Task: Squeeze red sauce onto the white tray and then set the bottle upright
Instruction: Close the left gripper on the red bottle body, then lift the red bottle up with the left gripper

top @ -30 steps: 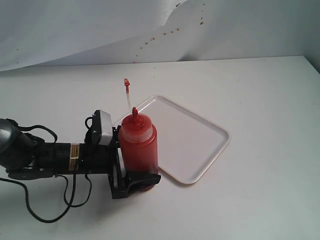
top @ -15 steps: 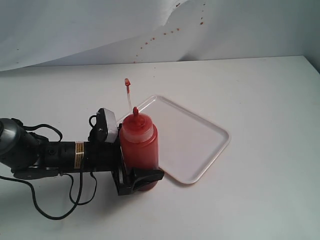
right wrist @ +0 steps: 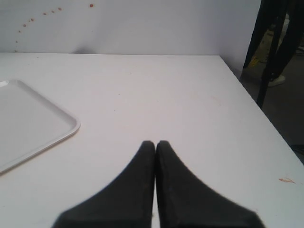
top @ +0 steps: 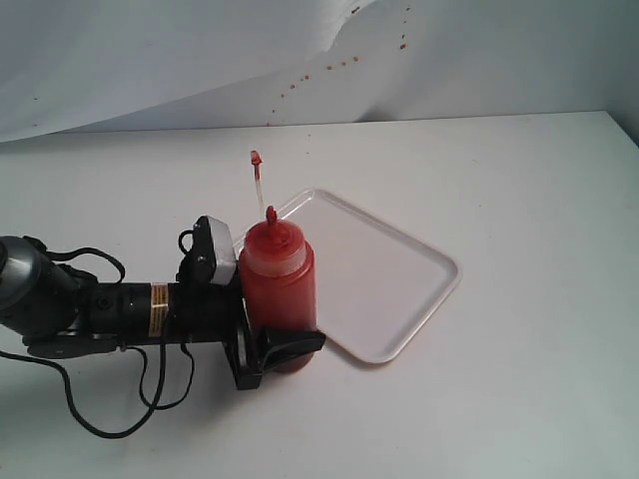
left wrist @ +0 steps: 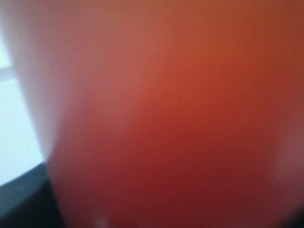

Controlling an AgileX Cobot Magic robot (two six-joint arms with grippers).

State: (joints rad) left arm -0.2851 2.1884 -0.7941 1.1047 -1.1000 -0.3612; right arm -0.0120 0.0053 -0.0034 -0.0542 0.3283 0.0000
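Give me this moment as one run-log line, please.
left gripper: closing on bottle, upright at white tray edge | right gripper: shut, empty | white tray: no drops seen

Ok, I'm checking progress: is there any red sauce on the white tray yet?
No, the white tray looks plain white all over in the exterior view, with no red drops.

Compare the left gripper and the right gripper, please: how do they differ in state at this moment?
The left gripper is closing on the bottle, low on its body; the right gripper is closed on nothing, its fingers pressed together. The left gripper sits beside the edge of the white tray; the right gripper hangs over the table, apart from that tray. Both have black fingers.
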